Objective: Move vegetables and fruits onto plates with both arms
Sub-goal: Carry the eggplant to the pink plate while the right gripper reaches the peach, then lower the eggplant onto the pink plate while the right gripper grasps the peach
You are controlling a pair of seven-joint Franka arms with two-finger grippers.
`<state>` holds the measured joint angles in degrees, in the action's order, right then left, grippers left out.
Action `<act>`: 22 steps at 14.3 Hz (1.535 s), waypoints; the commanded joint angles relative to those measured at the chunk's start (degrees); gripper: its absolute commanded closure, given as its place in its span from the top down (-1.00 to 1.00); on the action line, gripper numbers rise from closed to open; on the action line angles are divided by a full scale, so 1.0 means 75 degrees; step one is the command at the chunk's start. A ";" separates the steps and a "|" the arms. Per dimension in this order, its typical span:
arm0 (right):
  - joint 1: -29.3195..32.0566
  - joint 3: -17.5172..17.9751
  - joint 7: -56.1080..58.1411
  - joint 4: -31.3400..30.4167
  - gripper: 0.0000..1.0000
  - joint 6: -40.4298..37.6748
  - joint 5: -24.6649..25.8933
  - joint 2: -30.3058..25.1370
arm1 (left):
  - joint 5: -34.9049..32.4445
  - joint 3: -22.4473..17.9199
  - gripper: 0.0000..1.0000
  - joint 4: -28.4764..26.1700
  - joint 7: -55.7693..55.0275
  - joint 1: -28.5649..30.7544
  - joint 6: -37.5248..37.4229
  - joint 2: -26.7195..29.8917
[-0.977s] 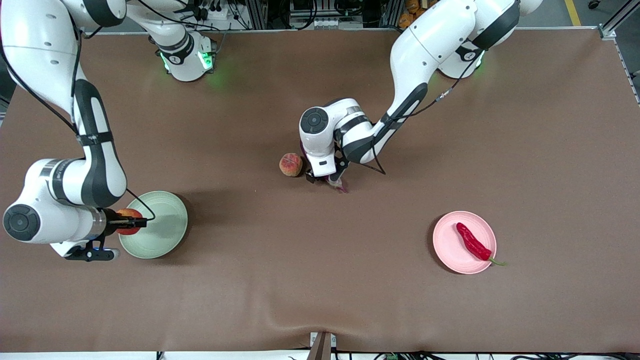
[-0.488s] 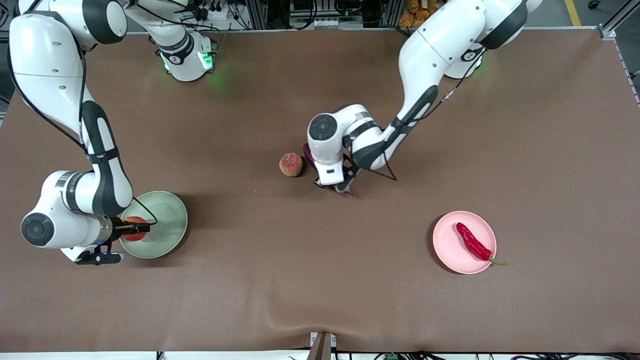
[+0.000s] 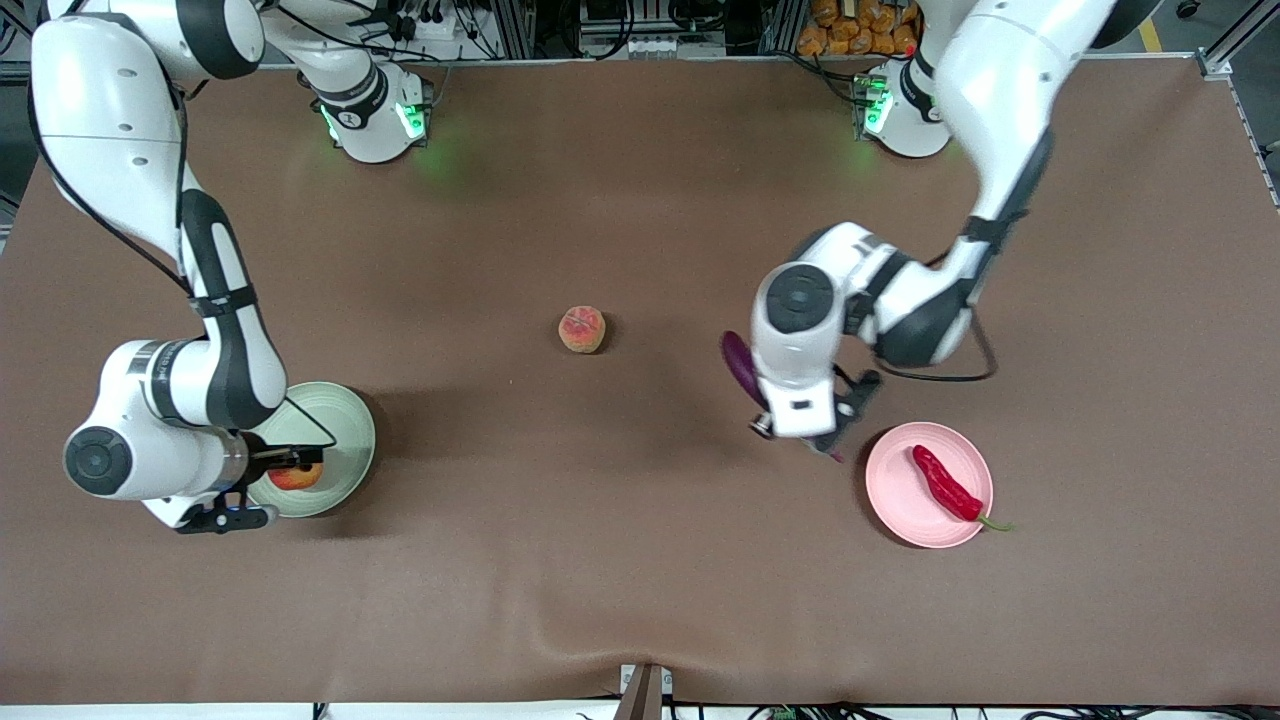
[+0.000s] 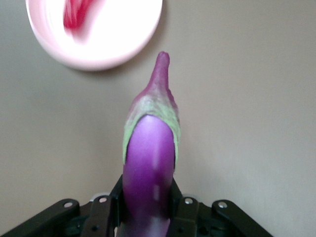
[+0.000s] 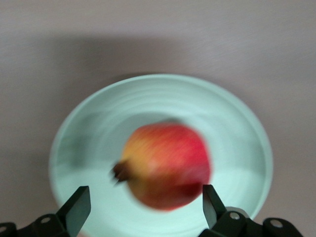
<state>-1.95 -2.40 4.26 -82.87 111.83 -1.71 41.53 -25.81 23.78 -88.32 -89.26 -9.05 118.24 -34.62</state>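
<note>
Right now the left gripper (image 3: 815,432) hangs over bare brown worktop (image 3: 640,560) at the right of centre in the front frame, its fingers clamped on the eggplant (image 3: 741,366). One glossy purple end sticks out toward the upper left of the wrist, and the stem tip pokes out at the lower right, just beside the rim of the pink plate (image 3: 900,500). From the left wrist the eggplant (image 4: 149,168) runs up the middle of the frame, green cap and pointed stem aimed at the pink plate (image 4: 118,44) in the upper left corner.

On that pink plate lies the red chili pepper (image 3: 944,484), slanting, with its green stem over the rim toward the lower right.

At the lower left of the front frame, the right gripper (image 3: 305,462) is over the green plate (image 3: 345,425) with its fingers (image 5: 76,207) spread apart. The pomegranate (image 3: 295,475) sits on the plate between them, free of both; the right wrist shows the pomegranate (image 5: 168,165) with a gap on the left side and the green plate (image 5: 237,123) under it.

The peach (image 3: 582,329) rests alone on the worktop at the frame's centre, well apart from both plates.
</note>
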 commanded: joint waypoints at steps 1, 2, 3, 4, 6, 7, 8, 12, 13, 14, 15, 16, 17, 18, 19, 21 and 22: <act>-0.0734 0.0027 -0.1079 -0.0095 1.00 -0.0623 -0.0718 -0.0369 | -0.0038 0.0098 -1.00 0.0091 0.1571 0.0970 -0.0039 0.0082; -0.0934 0.0039 -0.1409 -0.0095 1.00 -0.0788 -0.1081 -0.0370 | -0.0050 0.0098 -1.00 0.0162 0.2053 0.1263 0.0043 0.0011; -0.1168 0.0027 -0.1737 -0.0153 1.00 -0.0824 -0.1502 -0.0358 | -0.0085 0.0098 -1.00 0.0186 0.2429 0.1509 0.0101 -0.0129; -0.1356 0.0027 -0.2100 -0.0188 1.00 -0.0882 -0.1866 -0.0346 | -0.0097 0.0075 -1.00 0.0279 0.2700 0.1651 0.0299 -0.0211; -0.1800 0.0039 -0.3013 -0.0189 1.00 -0.1093 -0.2395 -0.0311 | -0.0085 0.0040 -1.00 0.0350 0.3227 0.1921 0.0651 -0.0340; -0.2174 0.0039 -0.3505 -0.0212 1.00 -0.1175 -0.2513 -0.0311 | -0.0085 0.0040 -1.00 0.0362 0.3450 0.2003 0.0920 -0.0445; -0.2572 0.0039 -0.4067 -0.0247 1.00 -0.1164 -0.2538 -0.0323 | -0.0120 0.0016 -1.00 0.0362 0.3522 0.2016 0.1247 -0.0574; -0.3735 0.0027 -0.5465 -0.0504 1.00 -0.0674 -0.2549 -0.0276 | -0.0823 -0.0300 -1.00 0.0350 0.3535 0.1992 0.2211 -0.1089; -0.3771 0.0050 -0.5478 -0.0644 1.00 -0.0568 -0.2573 -0.0276 | -0.0882 -0.0300 -1.00 0.0362 0.3535 0.1969 0.2374 -0.1184; -0.3899 0.0039 -0.5479 -0.0681 1.00 -0.0601 -0.2805 -0.0311 | -0.0917 -0.0300 -1.00 0.0351 0.3535 0.1992 0.2561 -0.1219; -0.4086 0.0004 -0.5513 -0.0681 1.00 -0.0590 -0.3051 -0.0323 | -0.0929 -0.0300 -1.00 0.0350 0.3535 0.2004 0.2621 -0.1289; -0.4135 -0.0008 -0.5537 -0.0669 1.00 -0.0497 -0.3274 -0.0288 | -0.0906 -0.0300 -1.00 0.0350 0.3523 0.2004 0.2622 -0.1406; -0.4100 -0.0008 -0.5560 -0.0692 1.00 -0.0380 -0.3392 -0.0276 | -0.0848 -0.0300 -1.00 0.0350 0.3523 0.2016 0.2622 -0.1465; -0.4088 -0.0008 -0.5572 -0.0751 1.00 -0.0344 -0.3498 -0.0288 | -0.0870 -0.0300 -1.00 0.0339 0.3534 0.2074 0.2622 -0.1489; -0.4077 -0.0008 -0.5584 -0.0902 1.00 -0.0332 -0.3708 -0.0311 | -0.0882 -0.0300 -1.00 0.0304 0.3581 0.2109 0.2622 -0.1489; -0.4065 0.0004 -0.5584 -0.1183 1.00 -0.0111 -0.4188 -0.0346 | -0.0882 -0.0300 -1.00 0.0222 0.3791 0.2226 0.2622 -0.1501; -0.4111 0.0015 -0.5584 -0.1382 1.00 0.0111 -0.4329 -0.0393 | -0.0871 -0.0300 -1.00 0.0210 0.3862 0.2296 0.2622 -0.1501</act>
<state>-32.51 -2.36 -37.12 -89.33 109.95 -31.13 40.18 -31.35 21.27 -86.98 -61.93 6.95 137.31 -45.59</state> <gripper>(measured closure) 0.000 0.652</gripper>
